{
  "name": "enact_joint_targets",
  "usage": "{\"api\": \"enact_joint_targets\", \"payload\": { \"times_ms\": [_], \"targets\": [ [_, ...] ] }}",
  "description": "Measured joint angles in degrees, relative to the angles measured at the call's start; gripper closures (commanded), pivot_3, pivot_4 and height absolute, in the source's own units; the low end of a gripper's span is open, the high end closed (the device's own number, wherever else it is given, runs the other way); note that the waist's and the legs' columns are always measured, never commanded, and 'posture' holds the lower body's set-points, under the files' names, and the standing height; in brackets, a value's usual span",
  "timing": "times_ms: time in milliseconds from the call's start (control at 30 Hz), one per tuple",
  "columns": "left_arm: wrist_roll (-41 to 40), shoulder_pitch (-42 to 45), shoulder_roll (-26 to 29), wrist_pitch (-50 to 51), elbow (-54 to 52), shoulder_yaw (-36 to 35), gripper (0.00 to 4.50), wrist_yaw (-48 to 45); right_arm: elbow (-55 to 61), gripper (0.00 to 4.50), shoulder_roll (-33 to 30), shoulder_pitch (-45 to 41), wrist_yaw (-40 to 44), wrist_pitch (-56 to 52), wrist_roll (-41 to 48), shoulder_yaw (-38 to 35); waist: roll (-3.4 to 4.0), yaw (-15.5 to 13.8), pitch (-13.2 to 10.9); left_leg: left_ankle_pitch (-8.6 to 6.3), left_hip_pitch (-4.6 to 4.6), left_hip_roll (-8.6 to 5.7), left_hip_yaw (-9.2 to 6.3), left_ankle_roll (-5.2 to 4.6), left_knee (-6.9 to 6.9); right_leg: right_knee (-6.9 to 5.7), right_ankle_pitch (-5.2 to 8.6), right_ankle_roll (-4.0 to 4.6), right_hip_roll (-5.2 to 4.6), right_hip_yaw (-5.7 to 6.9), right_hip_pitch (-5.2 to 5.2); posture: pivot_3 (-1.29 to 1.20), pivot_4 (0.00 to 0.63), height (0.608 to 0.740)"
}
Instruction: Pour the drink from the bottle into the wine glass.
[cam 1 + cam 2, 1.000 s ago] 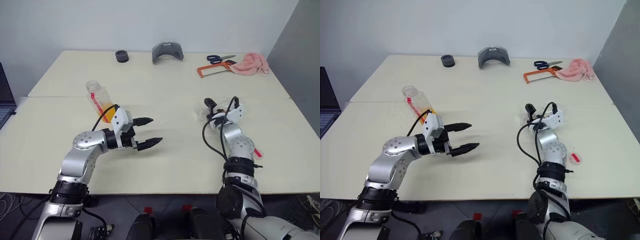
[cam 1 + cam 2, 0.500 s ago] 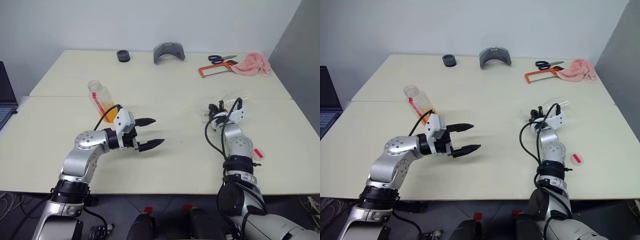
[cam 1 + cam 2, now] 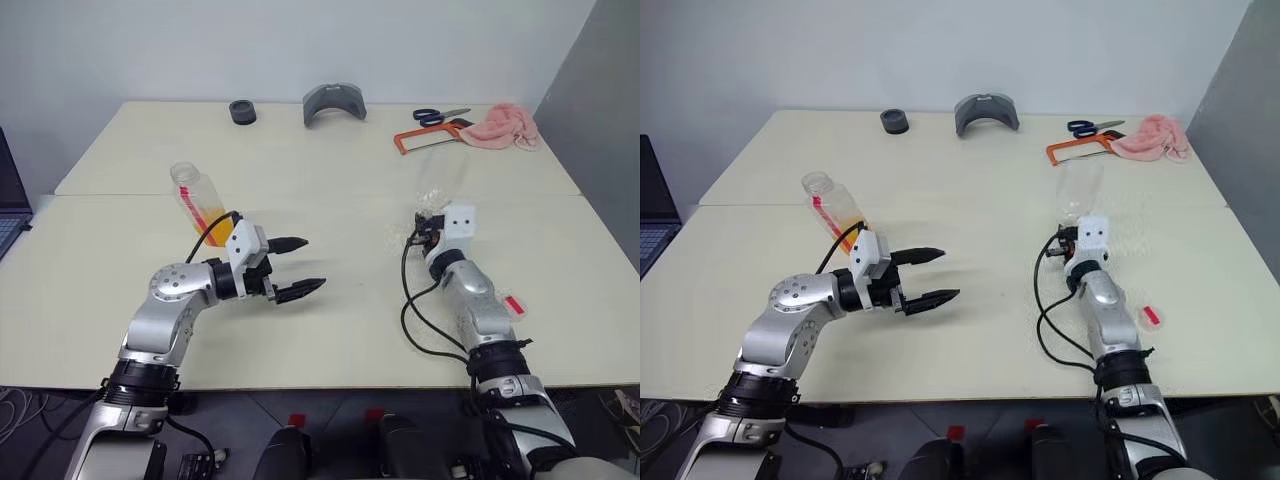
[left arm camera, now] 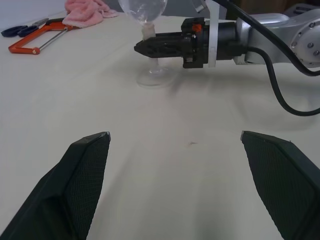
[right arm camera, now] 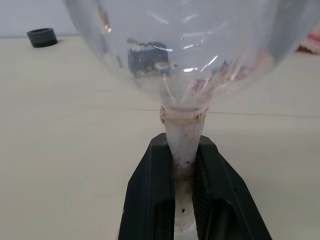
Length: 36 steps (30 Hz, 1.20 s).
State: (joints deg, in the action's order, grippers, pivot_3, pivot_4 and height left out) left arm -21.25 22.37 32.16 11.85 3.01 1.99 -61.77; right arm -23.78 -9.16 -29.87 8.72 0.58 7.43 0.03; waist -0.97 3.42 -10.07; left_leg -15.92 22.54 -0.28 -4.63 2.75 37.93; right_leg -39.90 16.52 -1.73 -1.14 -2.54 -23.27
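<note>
We see the right gripper [image 5: 184,165] clamped on the thin stem of the clear stemmed wine glass [image 3: 1078,190], which stands upright on the cream table [image 3: 340,330]. Our left gripper [image 3: 297,267] hangs wide apart, empty, beside the clear plastic bottle [image 3: 200,204] of orange drink [image 3: 216,229].

no readable text, bottle label [image 3: 193,206] illegible

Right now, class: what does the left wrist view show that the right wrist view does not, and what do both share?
Left wrist view alone: the wine glass's foot standing on the table, the pink cloth, the orange saw and the scissors.

Right wrist view alone: the black ring.

Both: the right gripper's fingers shut on the wine glass at its stem.
</note>
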Motion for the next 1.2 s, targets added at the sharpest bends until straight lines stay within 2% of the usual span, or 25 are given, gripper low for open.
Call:
{"api": "enact_joint_targets", "payload": {
  "times_ms": [367,533,767,900,1133,1200],
  "targets": [
    [0.01,-2.38,0.12,0.01,-0.29,-0.84,0.00,2.82,-1.30,4.34,0.57,2.11,2.46,7.42,-5.32,1.42,-0.08,0.05,0.08,0.00,-0.12,0.00,0.00,0.00,-0.02,0.00,0.00,0.00,0.01,-0.02,0.07,0.00,0.150,0.740],
    [-0.29,-6.46,0.73,0.90,-3.29,-5.84,0.00,7.44,-8.12,4.34,5.86,-3.84,10.09,9.20,-4.02,4.03,-0.04,1.57,0.02,0.00,-0.14,0.21,0.01,0.00,-0.08,-0.03,0.02,0.06,0.02,-0.04,-0.02,0.00,0.150,0.740],
    [-1.50,-10.17,2.96,3.73,-8.55,-10.21,0.00,10.79,-20.49,4.34,10.24,-13.77,15.87,14.28,-5.68,7.43,-0.02,0.98,0.00,0.00,-0.09,0.16,-0.08,0.01,-0.04,-0.03,0.03,0.08,-0.12,0.02,0.04,0.00,0.150,0.740],
    [-2.22,-11.24,3.52,5.41,-11.60,-11.61,0.00,12.62,-26.38,4.34,11.34,-14.55,17.53,17.06,-6.78,8.10,-0.03,0.62,0.00,0.01,-0.07,0.07,-0.06,0.02,-0.02,-0.01,0.03,0.07,-0.19,-0.01,0.03,0.00,0.150,0.740],
    [-3.34,-11.39,4.36,6.86,-13.81,-13.30,0.00,13.84,-28.99,4.34,11.62,-15.48,19.20,19.75,-7.35,8.03,-0.02,0.80,0.00,0.01,-0.11,0.09,-0.06,0.02,-0.05,-0.04,0.03,0.07,-0.07,0.00,0.03,0.00,0.150,0.740],
    [-3.51,-11.38,4.59,7.13,-14.33,-13.59,0.00,13.98,-29.31,3.63,11.66,-15.64,19.64,19.96,-7.30,7.95,-0.03,0.81,0.00,0.00,-0.11,0.09,-0.06,0.02,-0.05,-0.04,0.03,0.07,-0.08,0.00,0.03,0.00,0.150,0.740]
  ]
}}
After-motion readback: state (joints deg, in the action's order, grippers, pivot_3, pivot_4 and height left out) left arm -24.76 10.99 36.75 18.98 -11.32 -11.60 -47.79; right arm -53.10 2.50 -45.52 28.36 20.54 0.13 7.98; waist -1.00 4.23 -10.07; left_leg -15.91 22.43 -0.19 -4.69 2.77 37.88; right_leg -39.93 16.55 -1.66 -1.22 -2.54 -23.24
